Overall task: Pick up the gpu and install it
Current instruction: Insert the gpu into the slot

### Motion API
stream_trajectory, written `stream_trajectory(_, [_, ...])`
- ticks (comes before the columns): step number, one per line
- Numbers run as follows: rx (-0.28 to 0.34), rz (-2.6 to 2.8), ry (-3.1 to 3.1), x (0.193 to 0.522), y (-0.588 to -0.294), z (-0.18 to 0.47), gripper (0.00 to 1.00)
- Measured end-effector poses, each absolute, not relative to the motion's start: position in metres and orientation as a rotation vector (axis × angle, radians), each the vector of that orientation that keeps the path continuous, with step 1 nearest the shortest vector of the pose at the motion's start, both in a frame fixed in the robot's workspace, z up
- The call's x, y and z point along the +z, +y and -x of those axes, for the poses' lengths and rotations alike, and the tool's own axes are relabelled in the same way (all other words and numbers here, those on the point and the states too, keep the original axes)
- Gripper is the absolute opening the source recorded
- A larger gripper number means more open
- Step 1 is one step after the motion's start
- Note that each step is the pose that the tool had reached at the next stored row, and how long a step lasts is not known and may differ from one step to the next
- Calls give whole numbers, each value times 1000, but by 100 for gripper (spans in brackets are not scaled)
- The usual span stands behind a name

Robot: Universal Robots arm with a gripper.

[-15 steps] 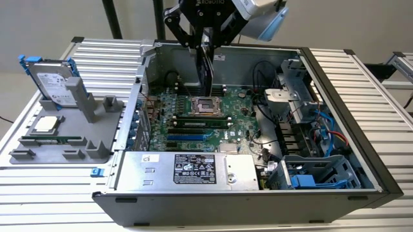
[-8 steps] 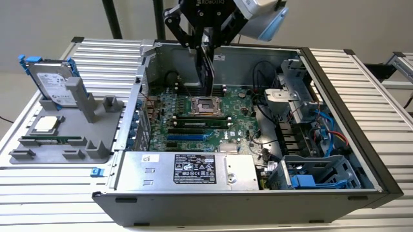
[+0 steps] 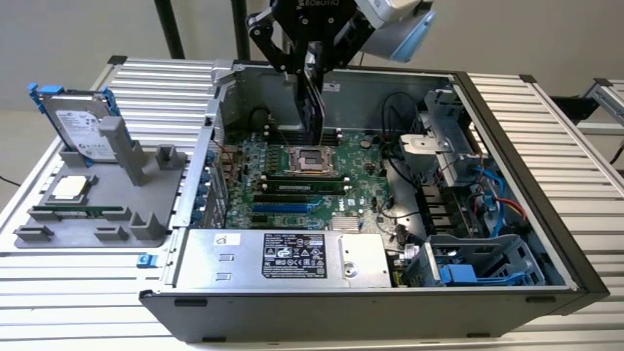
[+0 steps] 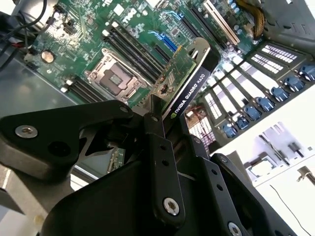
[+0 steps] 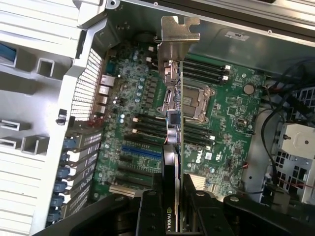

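On the slatted metal table (image 3: pixel 546 131), over the motherboard (image 3: pixel 363 157) of the open computer case (image 3: pixel 560 248), the gpu (image 4: pixel 186 78) hangs on edge, pinched tight by the gripper (image 4: pixel 165 118), a hard drive (image 3: pixel 83 124) standing well apart at the exterior view's left

The gpu (image 4: pixel 189 73) pairs glossy black plastic with matt green board (one end is bare, shiny metal); the gripper (image 4: pixel 165 114) looks matt black.

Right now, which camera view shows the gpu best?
The second wrist view: the gpu shows its green board and black shroud, clamped in the gripper. The first wrist view shows it edge-on, with its silver bracket. The exterior view shows a dark slab hanging over the open case.
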State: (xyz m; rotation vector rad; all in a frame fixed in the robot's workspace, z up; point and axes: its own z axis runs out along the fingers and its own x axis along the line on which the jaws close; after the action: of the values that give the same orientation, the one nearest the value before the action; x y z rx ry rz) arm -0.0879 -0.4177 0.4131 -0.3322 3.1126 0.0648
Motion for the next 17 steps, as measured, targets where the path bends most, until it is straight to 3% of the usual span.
stream_trajectory(17, [65,406,3105,413,-418,88,0])
